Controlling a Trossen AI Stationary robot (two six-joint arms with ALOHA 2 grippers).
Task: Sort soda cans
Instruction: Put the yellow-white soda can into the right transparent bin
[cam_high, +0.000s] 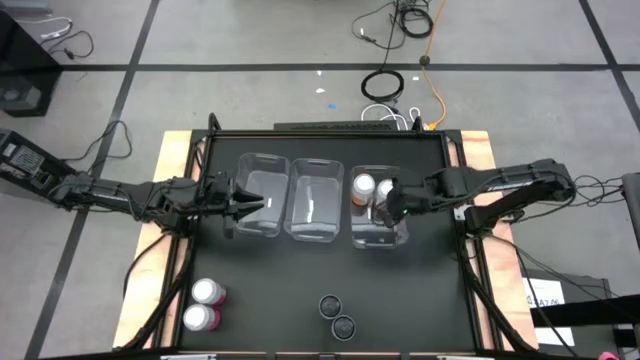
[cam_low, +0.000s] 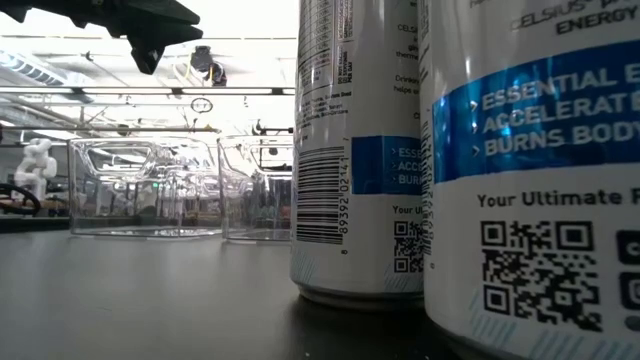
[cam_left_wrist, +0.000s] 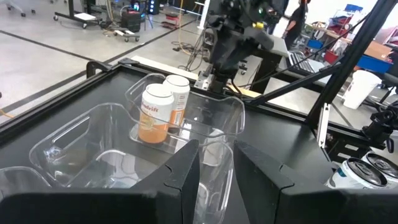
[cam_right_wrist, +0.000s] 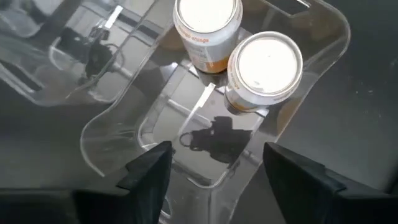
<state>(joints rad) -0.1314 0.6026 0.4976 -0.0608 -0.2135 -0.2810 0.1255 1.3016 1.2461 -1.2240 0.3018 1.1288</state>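
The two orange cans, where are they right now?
In the high view, both orange cans stand side by side in the rightmost clear bin, at its far end, just under the right hand.

Below me three clear plastic bins stand side by side across the black tabletop (cam_high: 420, 300): the left bin (cam_high: 262, 195), the middle bin (cam_high: 315, 200) just beside it, and the right bin (cam_high: 378, 232) a little apart from the middle one. The tabletop sits in a dark frame on a light wooden board (cam_high: 478, 150), on a grey floor (cam_high: 250, 40) crossed by dark tape lines. Beyond the far edge I see a coiled black cable (cam_high: 383, 84) and an orange cable (cam_high: 436, 95) trailing over the floor.
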